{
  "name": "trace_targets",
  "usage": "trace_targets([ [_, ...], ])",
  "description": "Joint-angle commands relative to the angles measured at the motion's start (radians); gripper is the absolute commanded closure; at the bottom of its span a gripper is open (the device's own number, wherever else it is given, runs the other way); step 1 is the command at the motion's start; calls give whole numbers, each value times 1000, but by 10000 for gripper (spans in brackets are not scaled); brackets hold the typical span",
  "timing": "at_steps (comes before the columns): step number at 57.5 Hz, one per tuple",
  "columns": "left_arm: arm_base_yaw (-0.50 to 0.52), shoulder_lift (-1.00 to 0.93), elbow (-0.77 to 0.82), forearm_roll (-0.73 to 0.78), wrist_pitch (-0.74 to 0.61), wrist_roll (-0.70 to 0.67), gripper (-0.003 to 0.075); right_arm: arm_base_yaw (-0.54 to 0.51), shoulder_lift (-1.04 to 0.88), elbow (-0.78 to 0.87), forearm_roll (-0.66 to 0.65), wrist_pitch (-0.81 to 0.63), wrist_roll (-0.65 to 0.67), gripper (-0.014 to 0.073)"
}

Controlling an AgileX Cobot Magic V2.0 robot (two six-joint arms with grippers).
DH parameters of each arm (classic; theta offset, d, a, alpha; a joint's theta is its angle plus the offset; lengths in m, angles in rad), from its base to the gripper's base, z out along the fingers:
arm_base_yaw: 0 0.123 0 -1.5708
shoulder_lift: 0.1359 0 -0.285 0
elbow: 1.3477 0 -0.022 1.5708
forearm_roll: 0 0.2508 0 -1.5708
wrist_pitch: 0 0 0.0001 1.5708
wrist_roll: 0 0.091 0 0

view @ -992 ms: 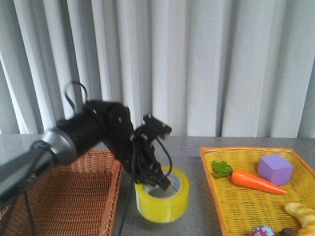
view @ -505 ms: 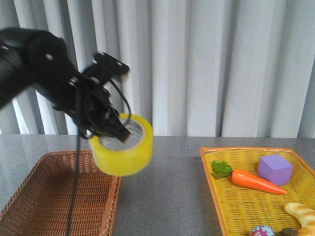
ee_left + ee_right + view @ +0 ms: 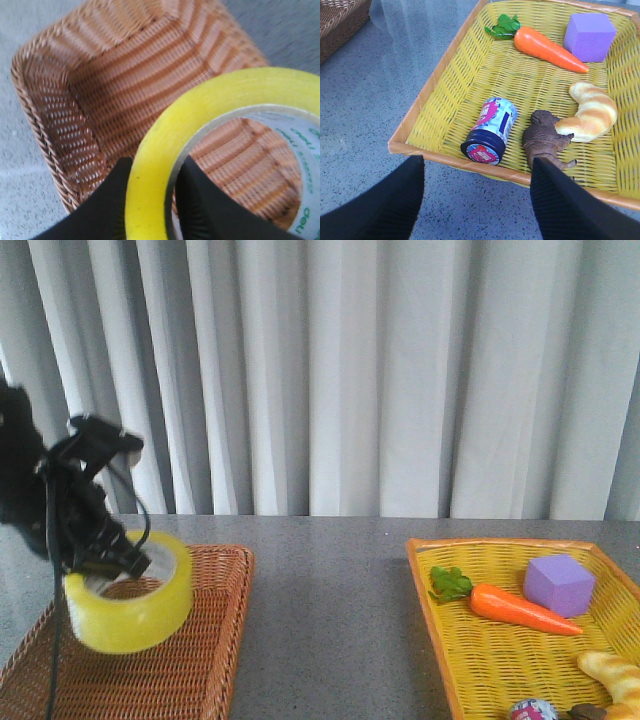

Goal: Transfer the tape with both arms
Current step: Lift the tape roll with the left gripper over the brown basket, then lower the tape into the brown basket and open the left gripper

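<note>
The left gripper (image 3: 150,200) grips the tape (image 3: 128,604) by its wall: one finger sits inside the white printed core and the other presses on the yellow outer face, so the roll hangs clear of any support. In the front view the tape is suspended over the brown wicker basket (image 3: 190,660) at the left edge of the counter (image 3: 330,630), tilted slightly, with no visible contact between roll and basket. The left wrist view confirms this: the basket floor shows through the core and beyond the roll. The right gripper (image 3: 475,200) hovers over the near rim of the yellow tray (image 3: 420,112) at the right side of the counter; its fingers are spread apart and hold nothing. The tray carries a carrot (image 3: 547,47), a purple block (image 3: 589,30), a croissant (image 3: 587,112), a small can (image 3: 490,131) and a brown animal figure (image 3: 545,137). Judged from this state, the pickup is complete and the roll is positioned above the basket, so what remains is release into it, or a handover if one is intended. The right arm has no evident part in the transfer at this moment.
</note>
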State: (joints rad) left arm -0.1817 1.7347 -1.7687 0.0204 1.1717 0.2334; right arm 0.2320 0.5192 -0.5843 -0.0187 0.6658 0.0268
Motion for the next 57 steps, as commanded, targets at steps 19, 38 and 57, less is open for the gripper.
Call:
trace_targets([
  [19,60,26,304,-73,-484,-14,584,-7,3,-24,-7,-64,-4,127],
  [38,60,89,302,-89,-525,-22,490,-7,3,-24,-6,-64,-4,127],
  [57,60,-37,302,-74,-459,-21,167,-7,3,-24,-6,-64,-4,127],
])
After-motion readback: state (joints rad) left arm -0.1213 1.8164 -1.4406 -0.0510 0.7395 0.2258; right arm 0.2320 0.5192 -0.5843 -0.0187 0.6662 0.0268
